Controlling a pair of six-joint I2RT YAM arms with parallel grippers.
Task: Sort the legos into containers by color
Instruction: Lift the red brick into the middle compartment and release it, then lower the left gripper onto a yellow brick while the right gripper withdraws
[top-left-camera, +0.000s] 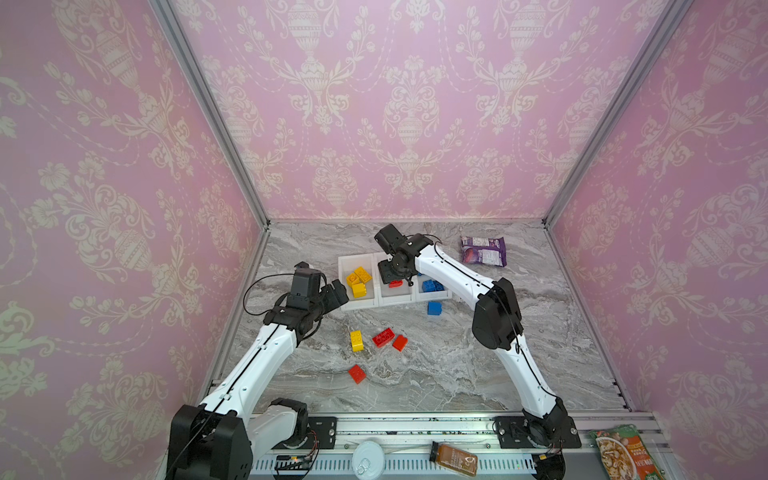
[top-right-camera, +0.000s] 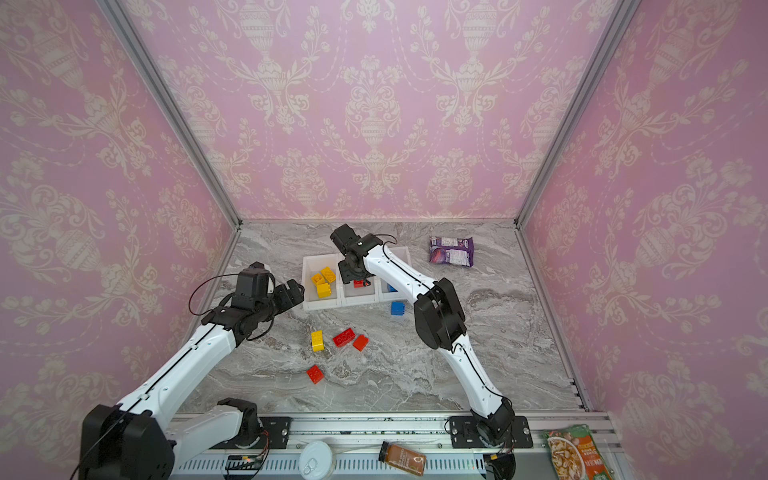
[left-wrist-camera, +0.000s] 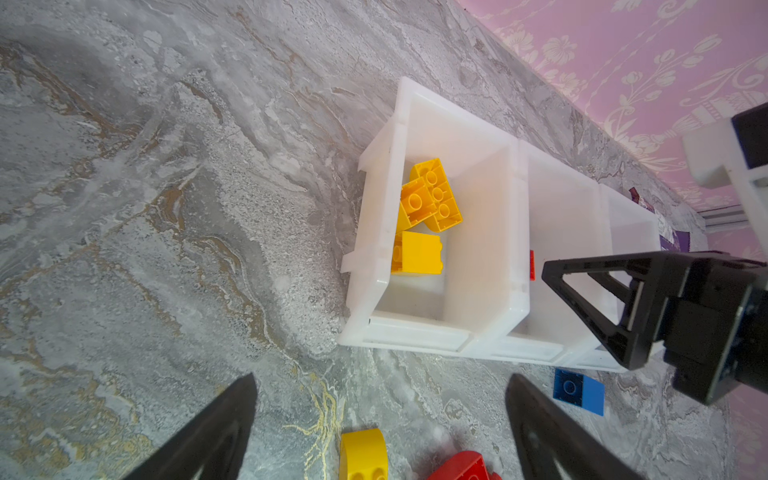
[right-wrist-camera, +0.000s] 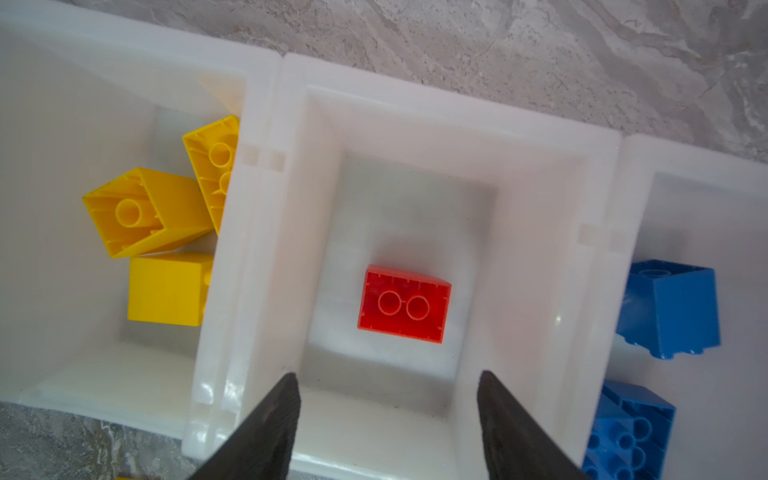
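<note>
Currently my right claw (right-wrist-camera: 387, 373) hangs over the middle container (right-wrist-camera: 415, 99), jaws parted and empty; the red lego (right-wrist-camera: 404, 303) lies on its floor; my left claw (left-wrist-camera: 382, 375) spread wide

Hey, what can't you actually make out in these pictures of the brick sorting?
- Right bin: right arm partly covers it in both top views; right wrist view's edge cuts it, so blue bricks can't be counted.
- Middle bin: right hand hides most of it in both top views.
- Purple packet: print too small.
</note>
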